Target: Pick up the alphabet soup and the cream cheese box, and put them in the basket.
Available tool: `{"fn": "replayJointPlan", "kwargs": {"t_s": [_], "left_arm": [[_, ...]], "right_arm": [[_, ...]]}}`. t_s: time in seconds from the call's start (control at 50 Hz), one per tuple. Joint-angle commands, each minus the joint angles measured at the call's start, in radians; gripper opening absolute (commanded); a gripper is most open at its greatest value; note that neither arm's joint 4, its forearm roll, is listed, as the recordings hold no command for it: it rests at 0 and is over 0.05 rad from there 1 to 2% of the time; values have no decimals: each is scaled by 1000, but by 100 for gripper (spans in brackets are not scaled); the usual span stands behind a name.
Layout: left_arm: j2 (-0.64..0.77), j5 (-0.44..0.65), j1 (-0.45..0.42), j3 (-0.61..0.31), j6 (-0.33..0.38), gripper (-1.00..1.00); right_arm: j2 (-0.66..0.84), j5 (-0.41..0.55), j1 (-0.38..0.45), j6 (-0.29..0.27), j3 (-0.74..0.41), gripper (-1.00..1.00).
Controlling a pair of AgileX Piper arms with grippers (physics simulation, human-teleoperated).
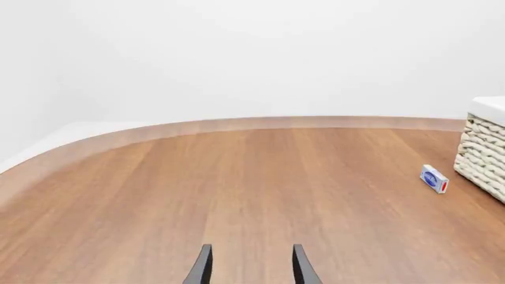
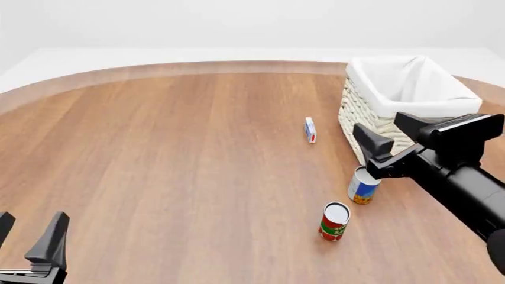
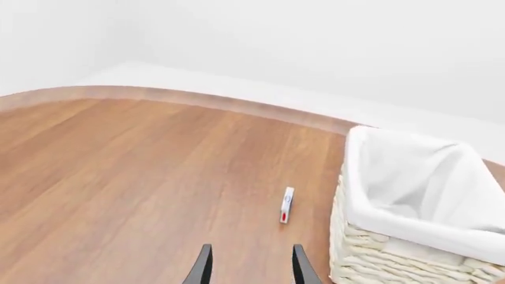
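Observation:
The alphabet soup (image 2: 363,186), a can with a blue, white and yellow label, stands upright at the right of the table. The cream cheese box (image 2: 310,129) rests on its edge just left of the wicker basket (image 2: 356,112). My right gripper (image 2: 391,141) hangs open and empty above the soup can, close to the basket's near corner. The right wrist view shows its fingertips (image 3: 203,267) apart, the box (image 3: 287,205) and the basket (image 3: 379,260), but not the soup. My left gripper (image 2: 28,234) is open and empty at the near left. Its wrist view shows the box (image 1: 434,178) beside the basket (image 1: 483,155).
A red and green can (image 2: 334,222) stands upright just in front and left of the soup can. The basket's white liner (image 2: 410,83) holds nothing visible. The table's curved far edge (image 2: 197,68) runs behind everything.

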Motion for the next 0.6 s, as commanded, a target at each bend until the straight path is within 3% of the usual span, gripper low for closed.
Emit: {"fn": "replayJointPlan", "kwargs": {"t_s": [0.02, 0.06, 0.6], "left_arm": [[0, 0, 0, 0, 0, 100], [0, 0, 0, 0, 0, 100], [0, 0, 0, 0, 0, 100]], "right_arm": [[106, 40, -9, 4, -111, 100], [131, 49, -18, -31, -132, 100], [321, 127, -32, -25, -351, 100]]}}
